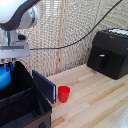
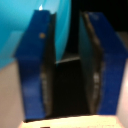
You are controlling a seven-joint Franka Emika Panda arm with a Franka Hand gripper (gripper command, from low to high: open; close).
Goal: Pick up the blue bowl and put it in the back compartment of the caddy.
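The blue bowl point(image 1: 4, 77) hangs tilted at the exterior view's left edge, just under my gripper point(image 1: 6, 64) and within the walls of the black caddy point(image 1: 22, 107), over its rear section. In the wrist view the bowl point(image 2: 25, 20) fills one corner. Its thin wall runs between my two blue fingers point(image 2: 32, 65), and my gripper point(image 2: 67, 47) is shut on that rim. A dark sliver shows between the bowl wall and the other finger. Below the fingers it is black, and the compartment floor is not visible.
A dark blue flap panel point(image 1: 45, 85) stands at the caddy's side. A small red cup point(image 1: 63, 93) sits on the wooden table point(image 1: 95, 100) beside it. A black hard-cased box point(image 1: 110, 52) stands at the exterior view's right, with a cable running above it.
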